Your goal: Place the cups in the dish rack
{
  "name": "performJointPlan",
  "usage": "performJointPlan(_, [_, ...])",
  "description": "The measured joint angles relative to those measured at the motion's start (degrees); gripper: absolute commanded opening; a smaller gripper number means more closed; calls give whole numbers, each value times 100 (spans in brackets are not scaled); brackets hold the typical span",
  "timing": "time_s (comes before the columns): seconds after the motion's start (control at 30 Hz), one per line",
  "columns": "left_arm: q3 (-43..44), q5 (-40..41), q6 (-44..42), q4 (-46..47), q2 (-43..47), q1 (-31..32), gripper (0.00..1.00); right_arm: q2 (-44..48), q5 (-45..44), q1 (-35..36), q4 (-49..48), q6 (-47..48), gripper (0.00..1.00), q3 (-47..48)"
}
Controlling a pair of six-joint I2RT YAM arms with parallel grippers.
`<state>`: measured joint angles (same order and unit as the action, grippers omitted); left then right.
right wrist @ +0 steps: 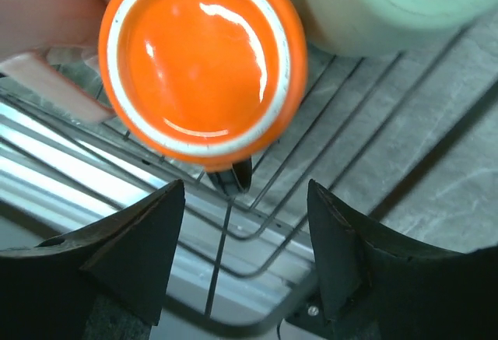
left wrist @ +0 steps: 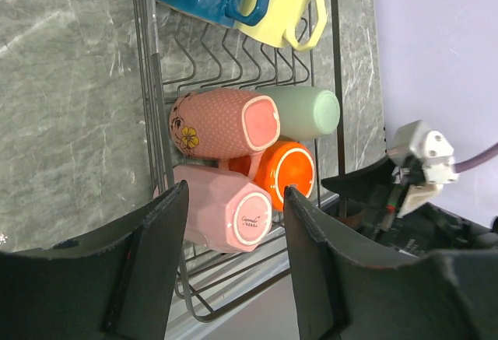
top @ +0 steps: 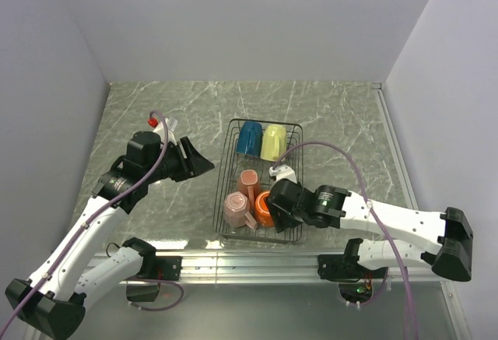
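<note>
The black wire dish rack (top: 262,121) lies on the marble table between the arms. In it sit a blue cup (top: 249,137), a pale yellow cup (top: 273,141), two pink cups (top: 247,182) (top: 237,209) and an orange cup (top: 264,209). The left wrist view also shows a mint green cup (left wrist: 303,113) beside the dotted pink one (left wrist: 222,122). My right gripper (right wrist: 245,188) is open just short of the orange cup's base (right wrist: 204,60), nothing between its fingers. My left gripper (top: 198,161) hangs open left of the rack, holding nothing.
An aluminium rail (top: 257,258) runs along the near table edge just below the rack. Grey walls close in the table on the left, back and right. The right arm's wrist (left wrist: 420,153) is close to the rack's near right corner.
</note>
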<state>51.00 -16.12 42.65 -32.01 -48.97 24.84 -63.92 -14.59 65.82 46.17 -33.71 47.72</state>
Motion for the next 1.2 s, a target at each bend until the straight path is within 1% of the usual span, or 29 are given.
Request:
performJointPlan(0.17, [0, 0, -13, 0, -37, 0, 57, 291, -90, 33, 621, -247, 73, 490])
performJointPlan(0.33, [46, 0, -114, -31, -155, 0, 57, 741, -107, 42, 1078, -315, 73, 1482])
performJointPlan(0.43, [236, 22, -229, -129, -280, 0, 57, 1099, -133, 44, 1215, -376, 73, 2168])
performJointPlan(0.5, [411, 107, -321, -227, -337, 0, 56, 1408, -197, 42, 1281, -457, 74, 2444])
performJointPlan(0.6, [636, 238, -501, -267, -337, 0, 56, 1902, -258, 42, 1434, -595, 74, 2481])
performJointPlan(0.73, [719, 514, -621, -201, -240, 0, 63, 2524, -254, 42, 1596, -841, 75, 2304])
performJointPlan(0.8, [721, 887, -619, -190, -168, 0, 67, 2765, -256, 42, 1644, -992, 76, 2201])
performJointPlan(0.9, [708, 1609, -647, -136, -37, 0, 69, 3178, -341, 42, 1657, -1290, 77, 2055])
performJointPlan(0.97, [514, 2011, -737, 179, 212, -2, 72, 3499, -452, 42, 1672, -1513, 79, 1958])
performJointPlan(1.07, [-35, 2448, -901, 704, 802, 0, 76, 4050, -597, 42, 1663, -1749, 80, 1777])
performJointPlan(1.13, [-361, 2653, -997, 1027, 1091, 0, 77, 4312, -638, 42, 1668, -1788, 84, 1731])
performJointPlan(1.2, [-518, 2793, -1084, 1202, 1215, 0, 76, 4522, -658, 42, 1665, -1779, 85, 1725])
